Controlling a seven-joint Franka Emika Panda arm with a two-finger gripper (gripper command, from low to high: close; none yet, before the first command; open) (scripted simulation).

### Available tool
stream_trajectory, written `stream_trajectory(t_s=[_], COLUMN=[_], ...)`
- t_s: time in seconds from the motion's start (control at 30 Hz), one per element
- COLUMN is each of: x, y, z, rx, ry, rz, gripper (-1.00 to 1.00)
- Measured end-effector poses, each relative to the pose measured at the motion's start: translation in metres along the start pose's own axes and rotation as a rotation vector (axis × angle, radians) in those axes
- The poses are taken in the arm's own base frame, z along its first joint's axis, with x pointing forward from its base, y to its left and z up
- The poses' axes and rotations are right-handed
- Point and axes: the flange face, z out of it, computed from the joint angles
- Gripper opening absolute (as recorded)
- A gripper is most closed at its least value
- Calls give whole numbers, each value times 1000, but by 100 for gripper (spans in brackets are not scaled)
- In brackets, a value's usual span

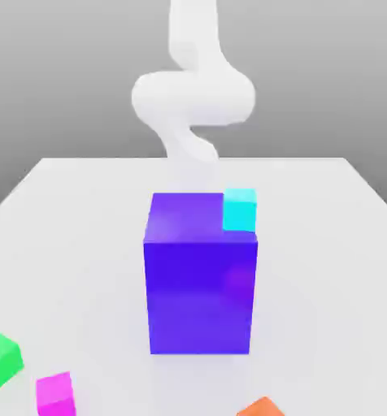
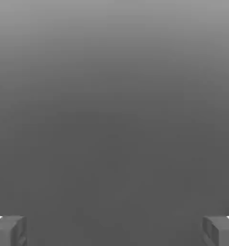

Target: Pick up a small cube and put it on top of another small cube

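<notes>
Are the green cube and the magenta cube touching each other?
Apart. The exterior view shows bare table between the green cube and the magenta cube.

The white, smooth-shelled robot arm [image 1: 193, 97] is seen at the back of the exterior view, descending from the top edge, bulging into a wide rounded joint, then narrowing and curving downward. Its lower end is hidden from that camera. In the hand view, the two-finger gripper [image 2: 114, 230] is shown with two grey, blocky fingertips [image 2: 8, 230] set far apart at opposite edges, jaws spread wide. Nothing is held between them.
</notes>
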Motion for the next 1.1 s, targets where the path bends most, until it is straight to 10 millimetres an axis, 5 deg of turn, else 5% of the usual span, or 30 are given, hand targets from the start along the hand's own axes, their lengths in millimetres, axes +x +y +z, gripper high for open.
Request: stream_trajectory(t_s=[0.27, 0.6, 0.8, 1.1], x=[24, 10, -12, -49], y=[46, 142, 215, 323], z=[146, 303, 372, 444], rx=[-71, -196, -297, -449], ry=[-216, -410, -496, -577], rz=[-66, -142, -203, -306], gripper=[0, 0, 0, 0])
